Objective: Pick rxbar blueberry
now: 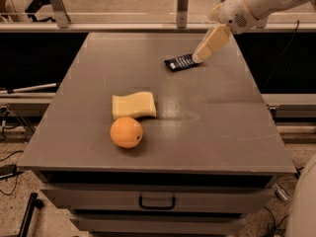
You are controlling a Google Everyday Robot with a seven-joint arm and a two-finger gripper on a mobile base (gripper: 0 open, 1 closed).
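Observation:
The rxbar blueberry [179, 62] is a small flat dark bar with white print, lying on the far right part of the grey table [207, 117]. My gripper [199, 58] comes down from the upper right on a white arm [252, 4]. Its tan fingertips hang right at the bar's right end, but well above it.
A yellow wavy sponge [133, 104] lies near the table's middle left. A round orange fruit [126, 132] sits just in front of it. A drawer with a handle [156, 201] is below the table's front edge. A railing and glass run behind the table.

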